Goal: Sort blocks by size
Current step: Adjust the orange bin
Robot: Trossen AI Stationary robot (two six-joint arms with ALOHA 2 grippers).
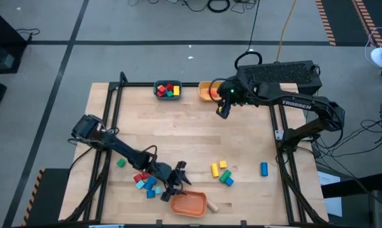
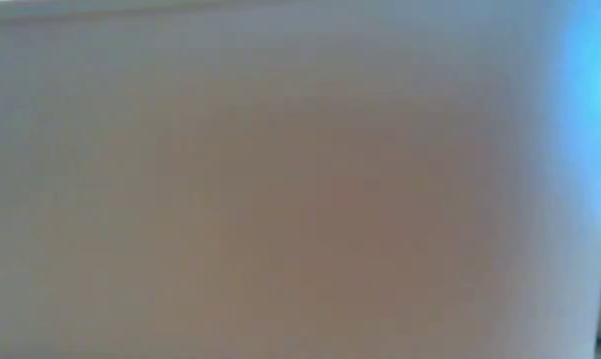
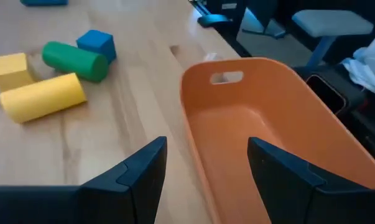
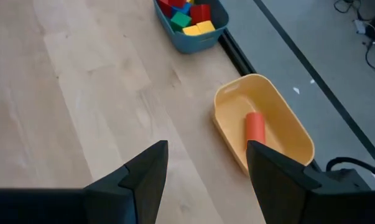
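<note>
The left gripper (image 1: pixel 176 179) is seen at the lower centre of the high view, above the orange bowl (image 1: pixel 189 203); its fingers are spread and nothing is held between them. The right gripper (image 1: pixel 223 109) is found in the upper centre beside the yellow bowl (image 1: pixel 208 91), open and empty too. An orange block (image 4: pixel 255 127) lies in that bowl. Other blocks (image 1: pixel 222 172) are scattered at the lower part of the table (image 1: pixel 197 133), and more fill the teal bowl (image 1: pixel 167 90). The low view is fully blurred; nothing can be made out. The red and blue blocks (image 1: pixel 147 183) at the lower left are partly covered by the left arm.
</note>
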